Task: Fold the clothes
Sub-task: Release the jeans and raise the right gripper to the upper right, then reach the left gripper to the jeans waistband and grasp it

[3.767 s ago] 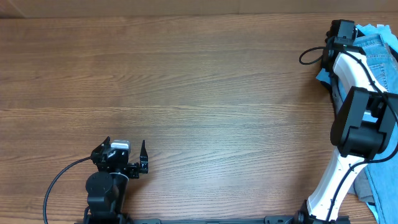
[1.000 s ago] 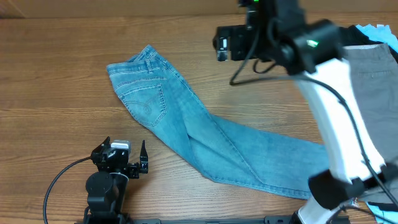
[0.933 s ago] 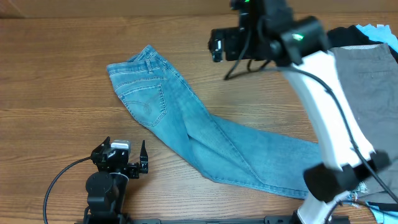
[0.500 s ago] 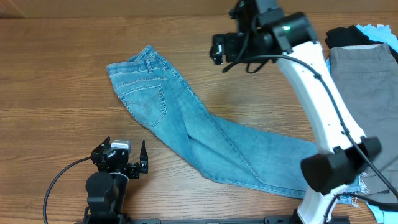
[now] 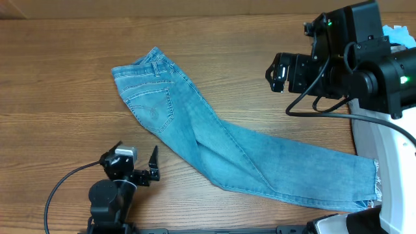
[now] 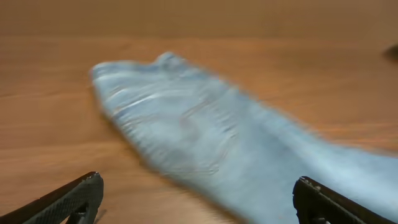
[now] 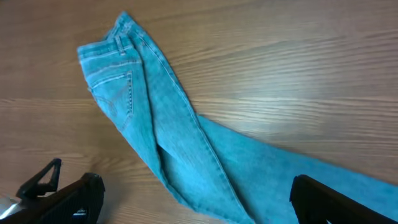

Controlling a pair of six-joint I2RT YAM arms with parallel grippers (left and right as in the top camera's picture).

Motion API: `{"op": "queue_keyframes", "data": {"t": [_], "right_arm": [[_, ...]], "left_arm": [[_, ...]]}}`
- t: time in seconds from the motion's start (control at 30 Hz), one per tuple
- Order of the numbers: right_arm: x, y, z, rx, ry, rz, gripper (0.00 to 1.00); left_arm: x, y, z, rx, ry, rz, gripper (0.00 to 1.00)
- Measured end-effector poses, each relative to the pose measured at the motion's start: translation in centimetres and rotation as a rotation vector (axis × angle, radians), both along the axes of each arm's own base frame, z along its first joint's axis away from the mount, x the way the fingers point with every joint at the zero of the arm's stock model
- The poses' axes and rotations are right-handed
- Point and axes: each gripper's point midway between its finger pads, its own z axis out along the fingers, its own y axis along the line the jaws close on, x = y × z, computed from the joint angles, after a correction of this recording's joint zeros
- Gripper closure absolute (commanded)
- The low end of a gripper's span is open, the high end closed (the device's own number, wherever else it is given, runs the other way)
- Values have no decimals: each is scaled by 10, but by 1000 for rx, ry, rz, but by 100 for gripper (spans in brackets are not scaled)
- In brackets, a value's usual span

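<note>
The clothes are one pair of light-blue jeans [image 5: 214, 143] lying flat on the wooden table [image 5: 58, 71]. The waist and a back pocket point to the upper left, and the legs run down to frayed hems at the right. My left gripper [image 5: 135, 152] sits near the front edge, just short of the jeans, open and empty. Its wrist view shows the jeans [image 6: 205, 137] blurred ahead of the left gripper [image 6: 198, 180]. My right gripper [image 5: 281, 73] hangs high over the table's right side. It is open in its wrist view [image 7: 196, 180], far above the jeans [image 7: 180, 143].
The right arm's white link [image 5: 390, 149] and black joints fill the right edge and hide what lies under them. A bit of light-blue cloth [image 5: 398, 31] shows at the top right. The left arm's cable [image 5: 62, 188] loops along the front edge.
The right arm has swung from over the table's back middle toward the right and risen, uncovering the hems and hiding the grey garment. The left gripper has shifted slightly. The jeans lie unmoved.
</note>
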Motion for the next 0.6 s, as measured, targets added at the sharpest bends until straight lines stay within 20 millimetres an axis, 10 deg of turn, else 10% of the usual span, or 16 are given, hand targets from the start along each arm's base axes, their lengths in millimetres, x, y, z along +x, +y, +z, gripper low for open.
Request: {"op": "queue_keyframes", "data": {"t": [0.27,0.5,0.6], "right_arm": [[0,0,-1,0,5,-1,0],[1,0,-1,-3,1,-4,0],[1,0,-1,-3,1,-4,0]], "left_arm": [[-10,-45,61,-274,-97,-226,0],[-1,-56,163,-239,-215,-316,0],[9,-61,158,-250,-180,-342,0]]}}
